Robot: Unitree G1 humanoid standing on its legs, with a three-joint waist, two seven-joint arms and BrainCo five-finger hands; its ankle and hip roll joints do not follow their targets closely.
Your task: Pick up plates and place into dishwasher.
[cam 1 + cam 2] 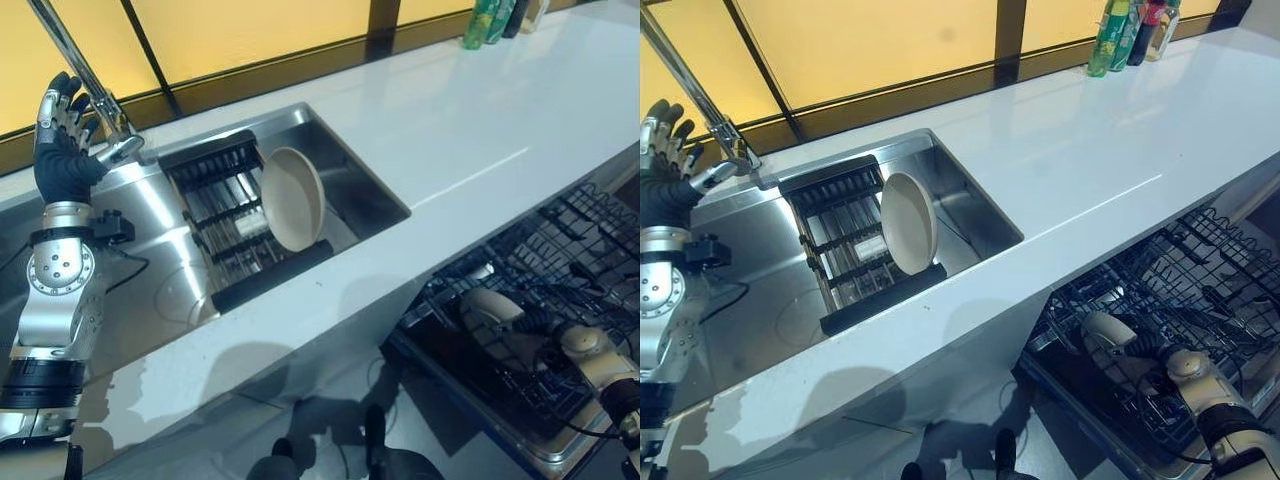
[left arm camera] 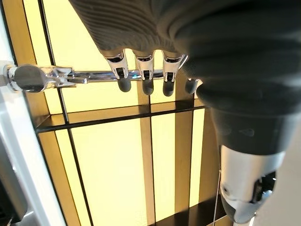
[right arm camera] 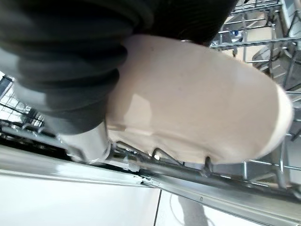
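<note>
One plate (image 3: pixel 197 117) sits in the dishwasher rack (image 1: pixel 560 260), the right hand's (image 1: pixel 545 320) grip hidden; stiff, breakable, best held by its rim.

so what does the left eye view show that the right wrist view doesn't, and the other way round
The left eye view alone shows the sink with a cream plate upright in its drying rack, the tap, the raised left hand and the white counter. The right wrist view alone shows, close up, a plate's lower edge resting against the wire prongs. Both share that plate and the dishwasher rack.
</note>
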